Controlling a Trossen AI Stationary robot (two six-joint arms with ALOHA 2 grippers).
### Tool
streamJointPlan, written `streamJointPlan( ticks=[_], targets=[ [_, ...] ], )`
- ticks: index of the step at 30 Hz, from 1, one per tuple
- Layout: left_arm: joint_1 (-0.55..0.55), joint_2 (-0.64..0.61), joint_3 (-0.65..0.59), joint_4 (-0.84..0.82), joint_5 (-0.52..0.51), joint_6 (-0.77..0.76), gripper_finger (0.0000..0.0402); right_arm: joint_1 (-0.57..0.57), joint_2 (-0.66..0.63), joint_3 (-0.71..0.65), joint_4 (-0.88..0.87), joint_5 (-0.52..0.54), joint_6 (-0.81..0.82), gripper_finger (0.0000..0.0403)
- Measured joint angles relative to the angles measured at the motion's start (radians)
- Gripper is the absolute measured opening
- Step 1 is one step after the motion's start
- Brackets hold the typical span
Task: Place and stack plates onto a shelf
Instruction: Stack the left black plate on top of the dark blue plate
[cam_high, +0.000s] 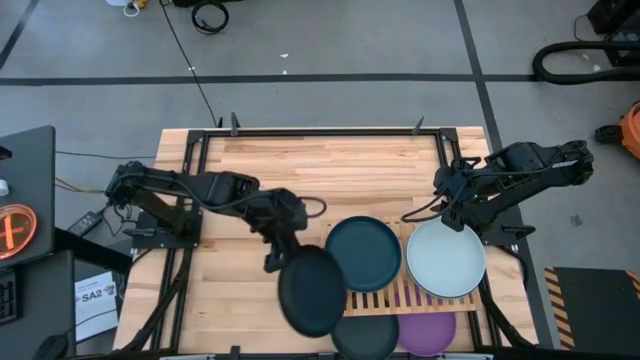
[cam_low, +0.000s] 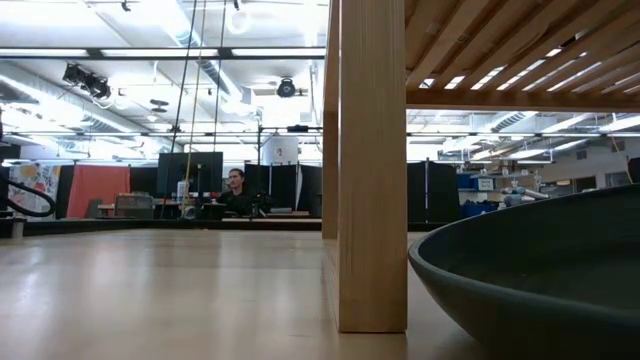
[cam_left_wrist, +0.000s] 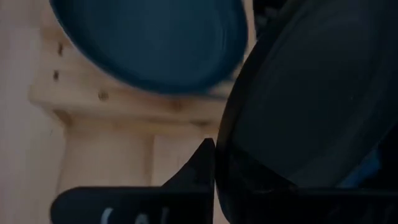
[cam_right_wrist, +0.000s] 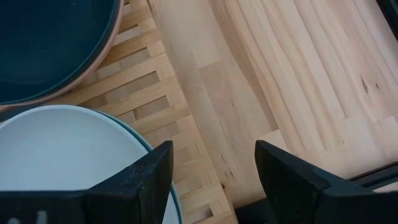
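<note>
We hold a dark plate (cam_high: 311, 291) tilted at the shelf's (cam_high: 400, 297) nine o'clock edge, our left gripper's (cam_high: 276, 257) fingers clamped on its rim. It looks matte, round and shallow. Next we likely carry it over the teal plate (cam_high: 363, 253) and lower it flat. Our right gripper (cam_high: 452, 213), fingers apart, hovers over the pale plate (cam_high: 446, 258) above the bench (cam_high: 300, 170).
</note>
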Motion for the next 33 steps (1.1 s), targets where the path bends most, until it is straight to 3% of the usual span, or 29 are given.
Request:
streamJointPlan(
  ticks=[8,16,33],
  targets=[
    [0.057,0.0,0.0,0.16,-0.001,-0.176,0.0017,0.0,0.0,0.0,0.0,0.0,0.0,0.0232],
    [0.092,0.025,0.0,0.283,-0.022,-0.25,0.0017,0.0,0.0,0.0,0.0,0.0,0.0,0.0232],
    [0.127,0.148,-0.003,0.303,-0.039,-0.289,0.0019,0.0,0.0,0.0,0.005,0.0,0.0,0.0232]
  ],
)
